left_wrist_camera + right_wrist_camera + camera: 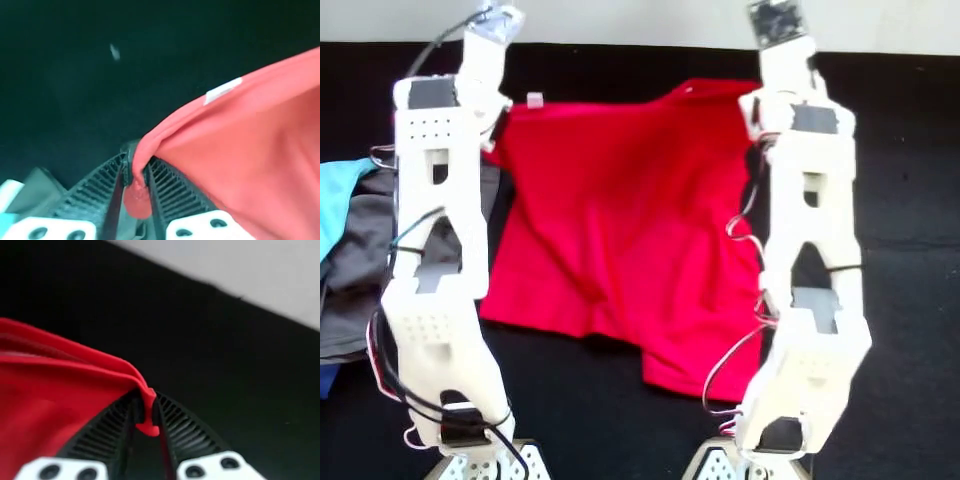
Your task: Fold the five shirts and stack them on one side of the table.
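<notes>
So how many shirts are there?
4 in view: red shirt spread in the centre; teal shirt, grey shirt and blue shirt piled at far left. More may be hidden underneath.

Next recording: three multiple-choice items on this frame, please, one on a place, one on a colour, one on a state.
1. Where does the pile of other shirts lie? A) by the left arm B) by the right arm C) between the arms
2. What colour is the spread-out shirt? A) teal B) red C) grey
3. How is the right gripper? A) open B) shut on nothing C) shut on the spread-out shirt
1 A: it lies beside that arm. 2 B: plainly red. 3 C: it pinches the shirt's edge, as the left gripper does.
</notes>
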`<state>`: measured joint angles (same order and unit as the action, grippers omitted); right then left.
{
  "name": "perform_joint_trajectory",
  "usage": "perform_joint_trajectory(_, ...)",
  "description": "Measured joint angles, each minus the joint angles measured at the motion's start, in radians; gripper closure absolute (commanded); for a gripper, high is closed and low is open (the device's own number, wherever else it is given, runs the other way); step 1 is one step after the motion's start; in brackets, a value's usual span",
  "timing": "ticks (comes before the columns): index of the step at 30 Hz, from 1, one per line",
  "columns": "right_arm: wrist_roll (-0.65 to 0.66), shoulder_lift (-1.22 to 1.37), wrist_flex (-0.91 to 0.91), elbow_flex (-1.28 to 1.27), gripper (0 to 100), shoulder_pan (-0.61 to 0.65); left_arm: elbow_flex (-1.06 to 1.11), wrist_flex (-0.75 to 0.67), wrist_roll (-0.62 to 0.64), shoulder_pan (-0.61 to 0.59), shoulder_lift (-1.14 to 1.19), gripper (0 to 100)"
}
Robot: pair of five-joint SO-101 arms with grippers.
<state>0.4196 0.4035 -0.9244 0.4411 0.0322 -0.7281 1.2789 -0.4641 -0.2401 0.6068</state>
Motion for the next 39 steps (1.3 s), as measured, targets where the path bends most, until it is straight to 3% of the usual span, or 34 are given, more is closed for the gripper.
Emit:
perform_joint_trajectory(7,0.000,0.005,-0.295,0.043,99.3,0.041,-0.014,0.196,-0.002,-0.008,0.025,99)
perform_joint_trajectory(13,0.000,-0.063,-0.600,0.166,99.3,0.038,-0.107,0.457,-0.107,-0.008,-0.008,99)
perform_joint_trajectory(19,0.000,-0.209,-0.792,0.183,99.3,0.038,-0.029,0.485,-0.123,-0.017,-0.140,99)
perform_joint_trajectory(27,0.000,-0.238,-0.720,0.186,99.3,0.000,0.014,0.437,-0.123,-0.012,-0.187,99)
perform_joint_trajectory(39,0.000,-0.236,-0.516,0.186,99.3,-0.258,0.028,0.281,0.005,0.137,-0.195,99)
